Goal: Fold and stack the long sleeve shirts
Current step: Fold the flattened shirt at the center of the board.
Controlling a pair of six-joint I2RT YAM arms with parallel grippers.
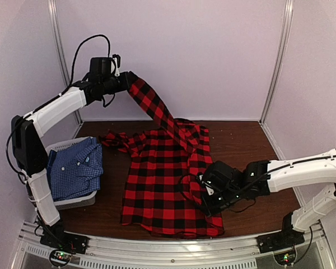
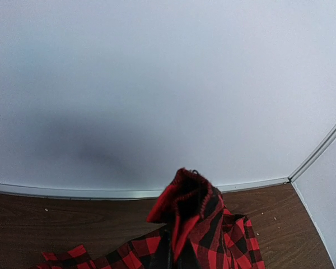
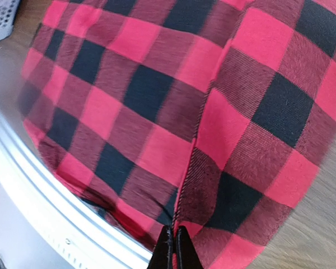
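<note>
Both jaws pinch the woven red-and-black plaid shirt (image 1: pixel 157 190).

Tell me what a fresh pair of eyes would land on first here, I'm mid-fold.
The red plaid shirt dominates, spread across the middle of the table, with one sleeve stretched taut up to the left fingers, high at the back left. The right fingers are pinched on its near right edge. The blue check shirt sits in the grey basket at the left.
</note>
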